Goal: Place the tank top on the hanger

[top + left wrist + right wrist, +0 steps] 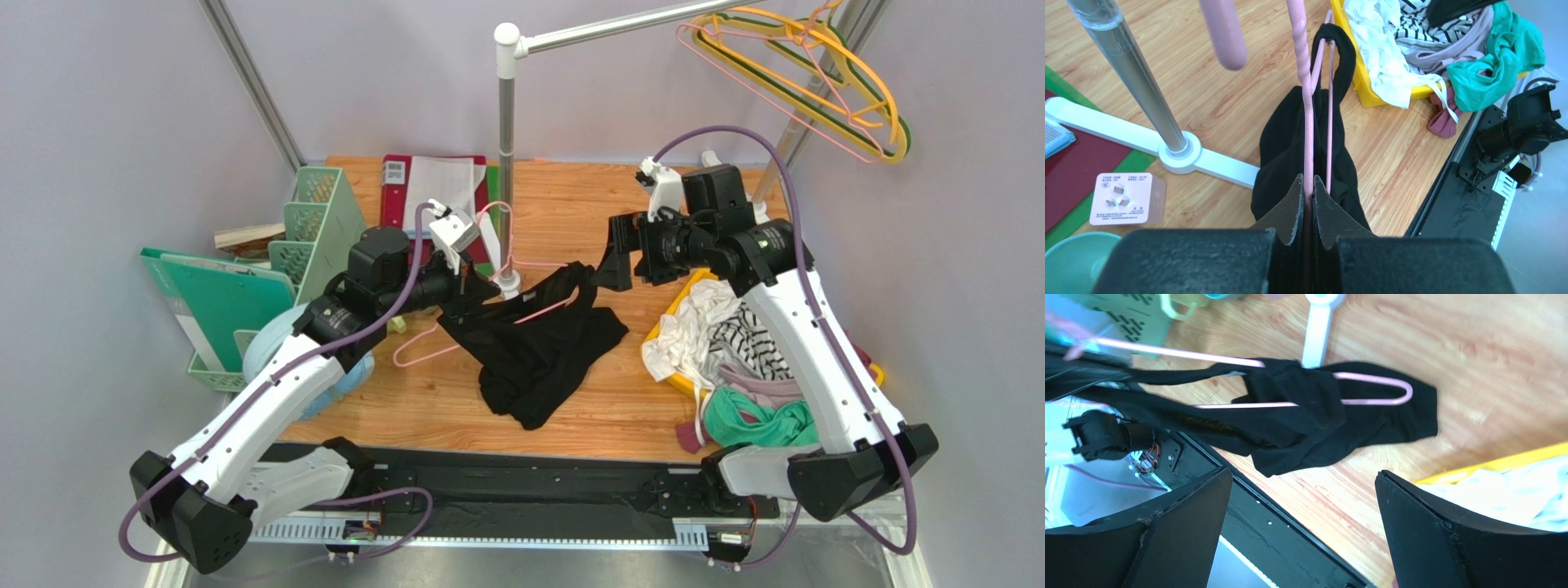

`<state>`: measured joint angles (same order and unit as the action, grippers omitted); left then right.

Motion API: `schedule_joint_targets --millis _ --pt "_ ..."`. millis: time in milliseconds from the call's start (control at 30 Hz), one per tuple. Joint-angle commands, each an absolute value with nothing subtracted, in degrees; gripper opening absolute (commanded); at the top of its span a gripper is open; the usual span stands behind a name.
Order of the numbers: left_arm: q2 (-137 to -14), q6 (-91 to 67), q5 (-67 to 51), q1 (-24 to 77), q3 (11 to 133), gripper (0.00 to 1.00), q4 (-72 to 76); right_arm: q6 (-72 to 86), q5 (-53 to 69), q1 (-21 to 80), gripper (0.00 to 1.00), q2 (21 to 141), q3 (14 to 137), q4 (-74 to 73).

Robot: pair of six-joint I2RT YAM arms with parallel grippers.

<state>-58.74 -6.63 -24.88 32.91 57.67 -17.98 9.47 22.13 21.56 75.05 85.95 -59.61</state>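
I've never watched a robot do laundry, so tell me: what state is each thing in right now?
tank top: bunched, only partly threaded on the hanger.
hanger: clamped by the left fingers, one end inside the tank top.
left fingers: shut on the hanger.
right fingers: open, holding nothing.
yellow bin: heaped with clothes.
spare hangers: hooked on the rail.
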Motion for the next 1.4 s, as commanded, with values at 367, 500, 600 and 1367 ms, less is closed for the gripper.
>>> schedule_joint_targets --millis 367,500,600,1367 --pt "-62.0 -1.8 -42.9 31.7 63.6 0.00 -23.2 -5.4 36.1 28.6 0.95 69.3 85.3 -45.4" --pt "-62.3 -1.4 -46.9 31.7 66.1 0.00 -25.6 -6.6 37.2 31.5 0.94 69.7 83.7 -40.6" --pt "-62.5 -1.7 -50.3 31.7 67.3 0.00 -26.4 -7.1 38.1 32.4 0.94 70.2 81.8 -36.5" --pt "-61.8 -1.1 -47.7 31.6 68.6 0.00 -27.6 -7.1 49.2 36.2 0.42 72.9 79.4 -40.6"
